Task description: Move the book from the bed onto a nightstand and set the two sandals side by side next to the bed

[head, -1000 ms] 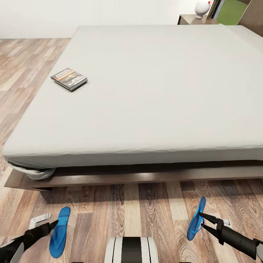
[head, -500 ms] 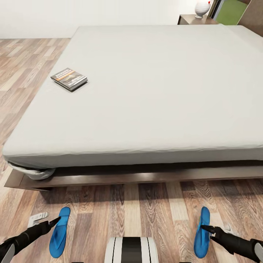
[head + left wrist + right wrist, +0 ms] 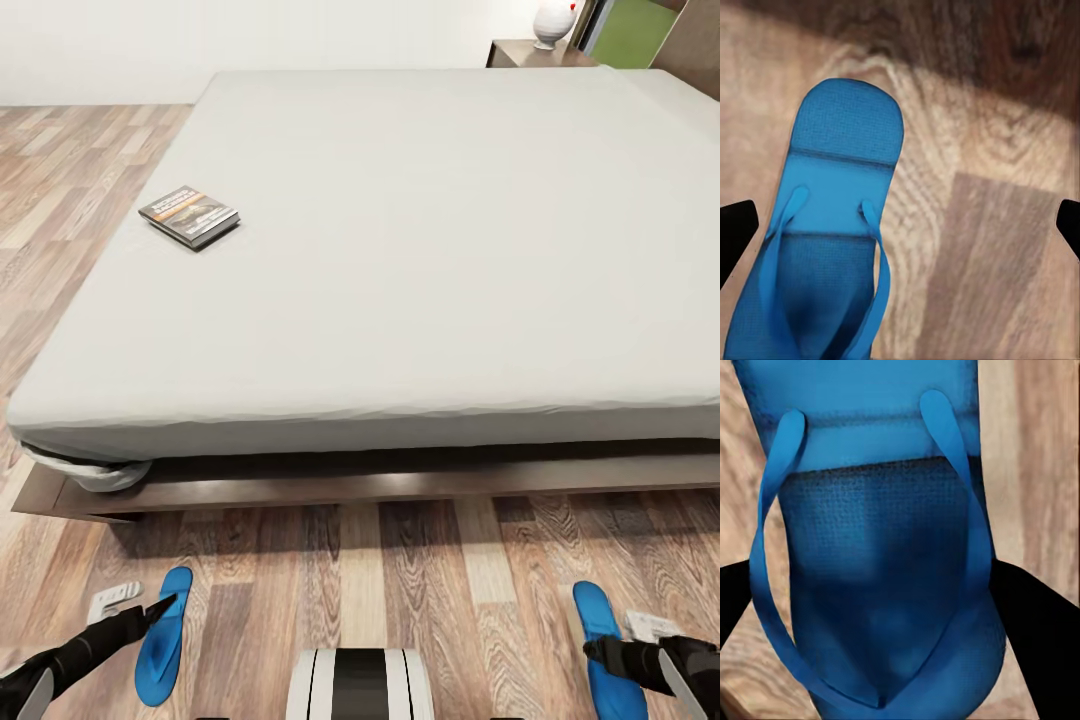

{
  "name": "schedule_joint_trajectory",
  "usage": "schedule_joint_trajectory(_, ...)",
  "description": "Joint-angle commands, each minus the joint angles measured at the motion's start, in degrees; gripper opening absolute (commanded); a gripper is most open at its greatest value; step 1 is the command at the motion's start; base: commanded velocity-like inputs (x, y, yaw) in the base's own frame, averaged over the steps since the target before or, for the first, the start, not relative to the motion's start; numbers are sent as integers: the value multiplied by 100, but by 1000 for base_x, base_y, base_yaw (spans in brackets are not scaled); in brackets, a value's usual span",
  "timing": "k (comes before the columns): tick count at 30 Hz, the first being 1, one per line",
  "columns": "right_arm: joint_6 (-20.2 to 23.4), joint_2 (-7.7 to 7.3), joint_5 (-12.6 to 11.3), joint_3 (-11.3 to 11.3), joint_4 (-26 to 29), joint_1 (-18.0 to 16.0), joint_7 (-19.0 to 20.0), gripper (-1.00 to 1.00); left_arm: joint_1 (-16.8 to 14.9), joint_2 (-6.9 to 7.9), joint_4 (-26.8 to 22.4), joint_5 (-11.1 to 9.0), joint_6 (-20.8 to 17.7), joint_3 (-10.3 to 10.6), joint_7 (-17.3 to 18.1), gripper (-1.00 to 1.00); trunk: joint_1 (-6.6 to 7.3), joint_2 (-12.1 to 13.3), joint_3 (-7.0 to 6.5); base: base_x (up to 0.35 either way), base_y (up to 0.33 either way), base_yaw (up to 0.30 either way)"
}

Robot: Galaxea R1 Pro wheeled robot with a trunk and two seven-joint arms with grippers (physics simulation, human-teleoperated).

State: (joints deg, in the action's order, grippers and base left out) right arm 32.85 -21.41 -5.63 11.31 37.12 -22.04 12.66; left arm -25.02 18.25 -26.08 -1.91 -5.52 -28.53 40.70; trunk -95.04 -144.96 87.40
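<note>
My left pincer (image 3: pixel 163 607) stood wide apart; in its wrist view the two black tips sat at the far sides with nothing between them, and the left sandal (image 3: pixel 825 232) lay flat on the floor (image 3: pixel 400 590), strap side up, free of the fingers. In the head view the pincer tip was just at the edge of that sandal (image 3: pixel 163 648).

My right pincer (image 3: pixel 600 650) was low over the right sandal (image 3: pixel 607 655). In the right wrist view its dark fingers (image 3: pixel 1031 622) stood on both sides of the sole (image 3: pixel 881 555), close to it, and they held it. This sandal was held up off the floor.

Both sandals were beside the bed (image 3: pixel 400 250), near its frame, and pointed about the same way. But they were well apart, with my base between them, so I judged the side-by-side part not finished: one must be brought next to the other.

The book (image 3: pixel 189 215) was on the mattress, near the left edge, not touched. A nightstand (image 3: pixel 520 52) showed at the far corner, with a white ornament (image 3: pixel 553 22) on it. The book part was all left to do.
</note>
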Motion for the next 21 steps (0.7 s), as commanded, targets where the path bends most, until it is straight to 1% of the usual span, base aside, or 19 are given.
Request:
schedule_joint_trajectory(1, -85, 129, 155, 13, 13, -2, -280, -100, -3, -18, -2, -21, -57, -30, 34, 100, 1, -1, 3, 0, 0, 0)
schedule_joint_trajectory(2, -291, 268, 447, 16, 18, -2, -593, -100, -3, -44, -2, -20, -55, -30, 30, 100, 1, -1, 3, 0, 0, 0)
schedule_joint_trajectory(3, -437, 322, 592, 18, 19, -2, -719, -100, -3, -59, -2, -17, -55, -30, 28, 100, 1, -1, 3, 0, 0, 0)
schedule_joint_trajectory(5, -694, 383, 763, 20, 8, -2, -849, -100, -3, -91, -2, -14, -54, -30, 24, 100, 1, -1, 3, 0, 0, 0)
schedule_joint_trajectory(7, -987, 413, 843, 20, -14, -2, -911, -100, -3, -104, -2, -7, -51, -30, 19, 100, 1, -1, 3, 0, 0, 0)
schedule_joint_trajectory(11, -1712, 425, 843, 27, -40, -2, -936, -100, -3, -114, -2, -3, -46, -30, 18, 100, 1, -1, 3, 0, 0, 0)
schedule_joint_trajectory(12, -1835, 425, 838, 28, -42, -2, -936, -100, 0, -116, -2, -3, -46, -30, 17, 100, 1, -1, 3, 0, 0, 0)
schedule_joint_trajectory(13, -1946, 423, 833, 33, -49, 1, -936, -100, 1, -114, -2, -3, -46, -30, 17, 100, 1, -1, 3, 0, 0, 0)
schedule_joint_trajectory(18, -2184, 419, 822, 38, -109, 4, -933, -100, 5, -119, -2, -3, -45, -30, 17, 100, 1, -1, 3, 0, 0, 0)
schedule_joint_trajectory(19, -2399, 418, 825, 38, -231, 3, -933, -100, 6, -120, -2, -3, -45, -30, 17, 100, 1, -1, 3, 0, 0, 0)
schedule_joint_trajectory(21, -2563, 423, 837, 33, -418, 1, -933, -100, 6, -120, -2, -3, -45, -30, 17, 100, 1, -1, 3, 0, 0, 0)
